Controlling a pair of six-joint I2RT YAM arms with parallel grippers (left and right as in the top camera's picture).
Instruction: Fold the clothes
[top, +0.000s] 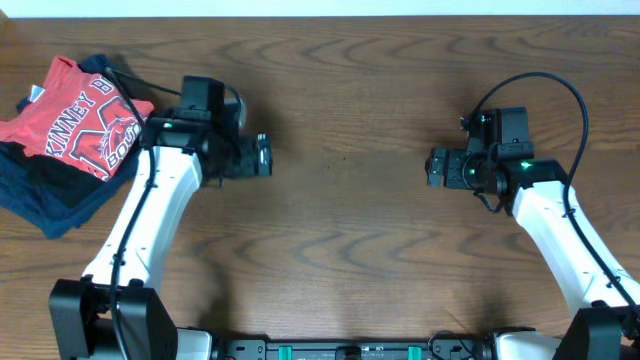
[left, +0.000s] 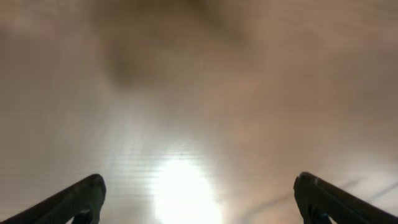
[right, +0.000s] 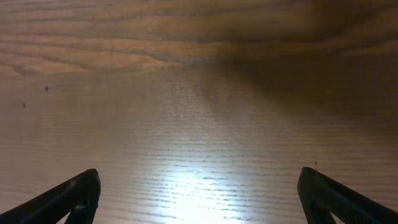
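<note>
Two white robot arms (top: 150, 215) reach over a glossy wood-grain table (top: 340, 250), brown with dark wavy streaks and lamp glare. Both the left gripper (top: 264, 155) and right gripper (top: 434, 166) stand released, black fingers (right: 74, 193) spread wide, pointing toward each other across the middle. At ten o'clock, near the table's far corner, the coral-red T-shirt (top: 85, 120) lies crumpled, soft cotton with white block lettering facing up, heaped on a rumpled navy-blue garment (top: 45, 205).

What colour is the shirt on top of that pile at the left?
Coral-red T-shirt with white and dark lettering, seen best in the overhead view.
</note>
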